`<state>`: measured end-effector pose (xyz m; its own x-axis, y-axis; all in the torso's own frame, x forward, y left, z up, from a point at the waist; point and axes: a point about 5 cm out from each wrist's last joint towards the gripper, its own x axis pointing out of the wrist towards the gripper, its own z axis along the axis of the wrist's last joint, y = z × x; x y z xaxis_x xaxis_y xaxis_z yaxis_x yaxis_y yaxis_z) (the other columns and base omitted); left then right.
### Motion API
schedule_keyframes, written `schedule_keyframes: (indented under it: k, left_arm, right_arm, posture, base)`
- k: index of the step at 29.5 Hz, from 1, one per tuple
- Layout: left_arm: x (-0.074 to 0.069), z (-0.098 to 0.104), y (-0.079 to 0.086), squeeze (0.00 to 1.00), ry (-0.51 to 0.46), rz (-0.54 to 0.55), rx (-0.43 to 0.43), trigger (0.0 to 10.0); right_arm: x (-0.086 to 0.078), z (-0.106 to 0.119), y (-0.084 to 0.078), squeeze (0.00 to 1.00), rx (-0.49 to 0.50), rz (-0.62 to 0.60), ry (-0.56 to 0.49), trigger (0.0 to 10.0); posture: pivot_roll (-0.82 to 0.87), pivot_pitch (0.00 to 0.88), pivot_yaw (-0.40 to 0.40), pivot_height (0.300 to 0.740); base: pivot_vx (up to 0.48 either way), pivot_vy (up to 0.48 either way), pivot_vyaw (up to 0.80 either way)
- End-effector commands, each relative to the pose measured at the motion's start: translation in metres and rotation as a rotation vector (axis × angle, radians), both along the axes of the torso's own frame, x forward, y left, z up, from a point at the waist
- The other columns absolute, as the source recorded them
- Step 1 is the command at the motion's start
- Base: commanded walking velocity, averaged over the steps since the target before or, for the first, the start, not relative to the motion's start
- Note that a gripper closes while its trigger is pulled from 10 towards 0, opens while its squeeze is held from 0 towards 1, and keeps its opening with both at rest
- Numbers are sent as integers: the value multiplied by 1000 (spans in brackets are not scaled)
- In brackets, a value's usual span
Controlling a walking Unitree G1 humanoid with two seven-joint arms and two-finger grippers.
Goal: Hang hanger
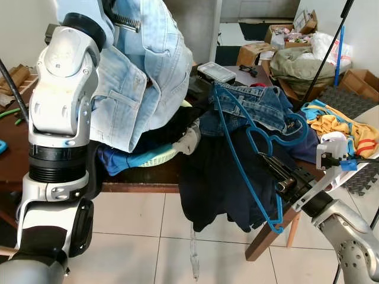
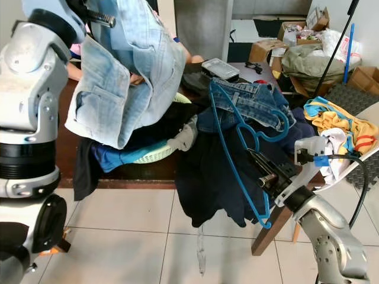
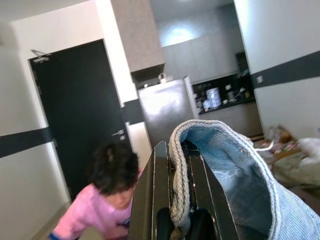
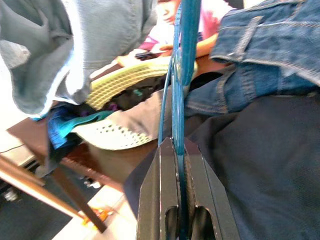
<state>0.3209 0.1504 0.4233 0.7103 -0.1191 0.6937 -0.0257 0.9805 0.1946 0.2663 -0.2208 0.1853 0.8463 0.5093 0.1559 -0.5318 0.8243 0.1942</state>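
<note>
**Hanger and jacket both held, snags close by**

While the left gripper (image 3: 175, 220) holds the jacket (image 1: 139, 83) up high, its fingers pinched on a seam of the pale denim, the right gripper (image 1: 283, 177) is clamped on the blue hanger (image 1: 249, 160) low over the table's (image 1: 139, 178) near edge. The hanger stands roughly upright, its lower corner hanging past the table edge and its upper part in the air in front of the jeans (image 1: 254, 106) heaped on dark clothes (image 1: 216, 177). A basket (image 1: 157, 155) sits under the jacket's hem, and a person in pink (image 3: 107, 200) is behind the table.

Judging from this, the main risk is snagging: the hanger is close to the jeans, so lifting it could drag them, or the dark clothes beneath, off the table. The jacket is held by one seam only, and I expect it to twist or slip if the hanger pushes into it at an angle. The thin hanger could also rotate between the right fingers (image 4: 197, 190) under load. With the person near, wide swings of either arm look unwise.
</note>
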Motion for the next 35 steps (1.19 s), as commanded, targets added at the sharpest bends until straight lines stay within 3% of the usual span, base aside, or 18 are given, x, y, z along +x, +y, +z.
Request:
schedule_keyframes:
  k: [1, 9, 27, 31, 34, 35]
  left_arm:
    - [-4, 2, -5, 0, -35, -16, 1, 10000]
    - [0, -7, -14, 0, 4, -66, -5, 10000]
    - [5, -18, -34, 0, 51, -198, -45, 10000]
    - [9, -28, -38, 0, 100, -237, -70, 10000]
    - [27, -61, -43, 0, 272, -319, -163, 10000]
    - [27, -61, -43, 0, 272, -319, -163, 10000]
  right_arm:
    - [-1, 3, 0, 0, 12, 1, -9, 10000]
    - [3, 3, -1, 0, 13, -40, 13, 10000]
    - [7, 6, -3, 0, 43, -77, 6, 10000]
    - [8, 8, -3, 0, 43, -85, -5, 10000]
    - [7, 9, -1, 0, 39, -80, -12, 10000]
    - [7, 9, -1, 0, 39, -80, -12, 10000]
  posture:
    - [-11, 101, 23, 740]
    - [-16, 97, 23, 740]
    - [-22, 85, 21, 740]
    - [-24, 87, 21, 740]
    - [-30, 91, 22, 740]
    - [-30, 91, 22, 740]
  base:
    - [-322, 0, 0]
    - [-318, 0, 0]
    - [-274, 0, -800]
    - [0, 0, 0]
    - [0, 0, 0]
    - [0, 0, 0]
